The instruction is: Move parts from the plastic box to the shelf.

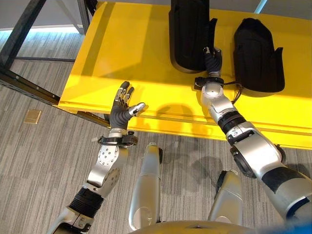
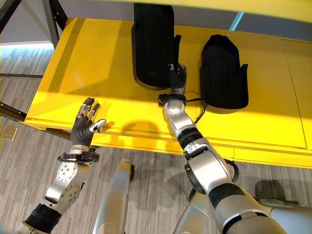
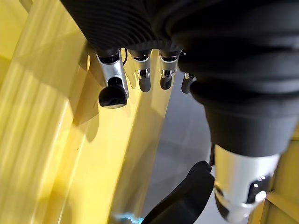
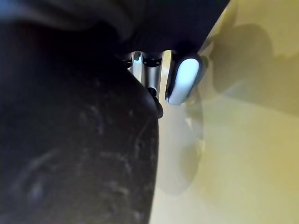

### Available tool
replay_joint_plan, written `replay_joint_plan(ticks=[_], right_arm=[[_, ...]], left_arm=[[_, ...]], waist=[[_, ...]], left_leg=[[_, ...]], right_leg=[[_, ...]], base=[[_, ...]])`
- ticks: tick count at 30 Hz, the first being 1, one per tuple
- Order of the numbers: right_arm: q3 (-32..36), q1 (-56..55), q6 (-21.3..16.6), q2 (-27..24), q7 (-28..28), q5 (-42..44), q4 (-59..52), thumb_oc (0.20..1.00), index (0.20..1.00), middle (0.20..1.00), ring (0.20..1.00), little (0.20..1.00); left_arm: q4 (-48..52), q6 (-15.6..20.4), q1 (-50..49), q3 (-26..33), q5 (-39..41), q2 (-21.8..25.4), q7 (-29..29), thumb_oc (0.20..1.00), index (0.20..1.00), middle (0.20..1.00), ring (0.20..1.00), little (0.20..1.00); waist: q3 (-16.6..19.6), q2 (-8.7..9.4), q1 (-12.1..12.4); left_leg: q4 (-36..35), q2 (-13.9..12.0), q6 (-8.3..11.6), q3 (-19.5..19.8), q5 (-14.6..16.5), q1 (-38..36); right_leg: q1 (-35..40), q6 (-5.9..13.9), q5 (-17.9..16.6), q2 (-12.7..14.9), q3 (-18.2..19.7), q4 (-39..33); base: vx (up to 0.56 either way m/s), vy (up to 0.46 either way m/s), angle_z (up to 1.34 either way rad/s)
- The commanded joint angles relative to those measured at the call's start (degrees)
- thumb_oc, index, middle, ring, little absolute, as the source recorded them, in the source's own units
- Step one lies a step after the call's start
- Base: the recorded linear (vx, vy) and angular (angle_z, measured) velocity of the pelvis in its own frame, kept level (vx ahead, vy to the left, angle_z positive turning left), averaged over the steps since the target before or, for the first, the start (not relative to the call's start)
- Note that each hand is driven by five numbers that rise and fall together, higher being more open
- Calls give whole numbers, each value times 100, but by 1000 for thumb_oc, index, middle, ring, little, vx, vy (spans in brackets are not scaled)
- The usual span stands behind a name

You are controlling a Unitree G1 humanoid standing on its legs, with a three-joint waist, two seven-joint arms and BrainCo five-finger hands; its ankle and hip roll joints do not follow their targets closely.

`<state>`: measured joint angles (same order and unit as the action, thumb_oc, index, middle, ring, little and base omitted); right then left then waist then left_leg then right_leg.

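Placement step on the glossy yellow shelf [image 1: 122,58].
Right hand [image 2: 177,77] touches the left of two black moulded plastic parts [image 2: 152,44]; its grasp I cannot tell. Left hand [image 1: 123,105] hovers, fingers relaxed. Next likely: letting go and withdrawing cleanly.

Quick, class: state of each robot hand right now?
Left hand: open, holding nothing, at the yellow shelf's front edge.
Right hand: against a black part; cannot tell.

Left hand [image 1: 122,108] open, fingers straight; right hand [image 1: 212,59] extended forward.
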<state>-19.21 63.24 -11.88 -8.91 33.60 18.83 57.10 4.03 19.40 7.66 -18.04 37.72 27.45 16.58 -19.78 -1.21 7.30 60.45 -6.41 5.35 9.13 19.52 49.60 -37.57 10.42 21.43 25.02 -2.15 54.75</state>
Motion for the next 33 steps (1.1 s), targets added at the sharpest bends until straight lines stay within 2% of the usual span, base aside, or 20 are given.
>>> replay_joint_plan(ticks=[1,16,33], right_arm=[[7,-515,260,447,-68,144,586,200,200,200,200,200],[-189,-1409,231,858,-111,83,205,200,200,200,200,200],[-360,-2116,164,889,-105,-11,-570,200,200,200,200,200]], left_arm=[[-342,-102,354,-254,145,-165,77,1000,1000,1000,1000,1000],[-391,-101,321,-196,76,-340,197,1000,1000,1000,1000,1000],[-477,-102,240,-104,-20,-446,316,1000,1000,1000,1000,1000]], waist=[[-170,-66,145],[-196,22,-13],[-171,148,-187]], left_leg=[[354,2,-248,-127,328,84],[197,-50,-224,-149,271,24],[109,-135,-187,-162,225,18]], right_leg=[[-739,-570,-66,-341,26,733],[-668,-565,-131,-379,9,571],[-676,-553,-184,-413,6,489]], base=[[0,0,0],[0,0,0],[0,0,0]])
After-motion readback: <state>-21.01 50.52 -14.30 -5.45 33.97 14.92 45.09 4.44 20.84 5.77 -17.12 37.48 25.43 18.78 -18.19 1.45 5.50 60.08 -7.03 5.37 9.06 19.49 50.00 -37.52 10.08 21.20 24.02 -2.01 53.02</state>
